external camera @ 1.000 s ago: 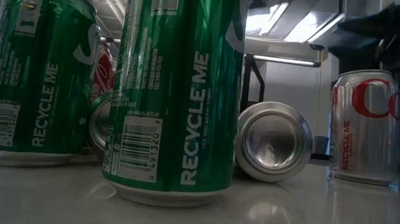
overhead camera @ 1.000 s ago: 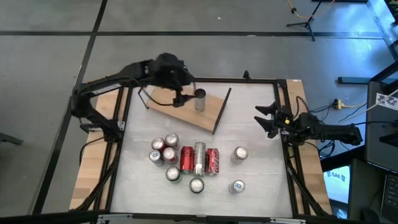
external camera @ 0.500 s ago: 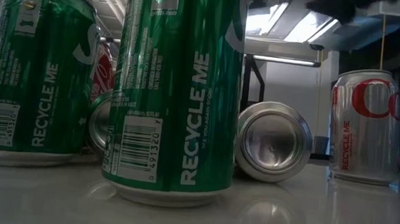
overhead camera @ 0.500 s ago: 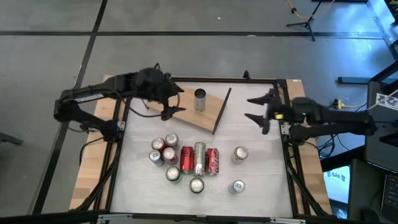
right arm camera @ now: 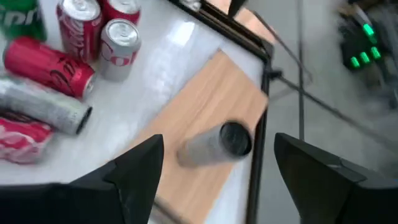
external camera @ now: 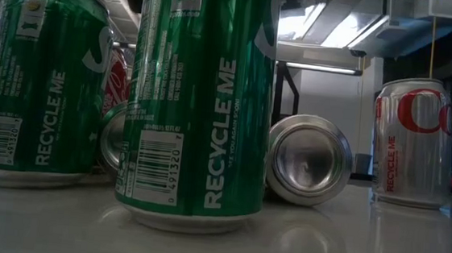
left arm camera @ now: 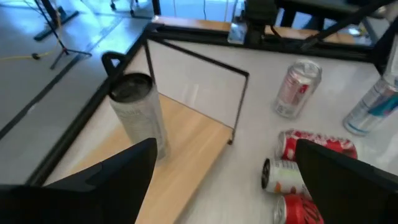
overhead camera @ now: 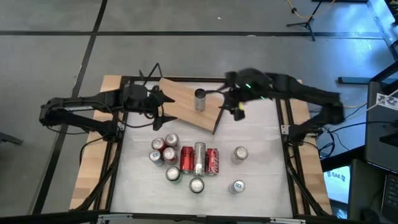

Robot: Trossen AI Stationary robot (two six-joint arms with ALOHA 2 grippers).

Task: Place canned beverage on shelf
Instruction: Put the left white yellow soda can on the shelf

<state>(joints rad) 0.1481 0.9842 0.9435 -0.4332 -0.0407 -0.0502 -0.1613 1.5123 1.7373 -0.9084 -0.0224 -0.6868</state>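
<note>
One can shelved: the can (overhead camera: 199, 98) stands upright on the shelf (overhead camera: 180, 107), toward its far, right part, clear of both grippers.
Change, left arm: a second ago the left gripper (overhead camera: 165, 106) was right at the can; it was already open and has since backed off to the shelf's left end.
Change, right arm: it was parked at the tabletop's right edge; it has swung in, and the right gripper (overhead camera: 231, 106) now hangs by the shelf's right end, near the can.
Left gripper state: fingers spread wide, holding nothing.
Right gripper state: fingers spread wide, holding nothing.
Meaning for task: this placement looks finished, since the can stands on its own. The right arm's swing suggests it takes the next turn, though what it is heading for can't be told.
Shelf position: lies at an angle across the far half of the tabletop (overhead camera: 261, 168), wire supports at both ends.
Count, shelf: 1 board, 1 can on it.
Count, loose cans (overhead camera: 186, 162): 11 on the tabletop nearer the camera side; 8 upright, 3 lying side by side (red, silver, red).
Count, total cans: 12.
Count, arms: 2, neither carrying anything.
Low view: only close-up cans, no gripper in sight.
Left to do: 11 cans off the shelf if all are meant to go up.
</note>
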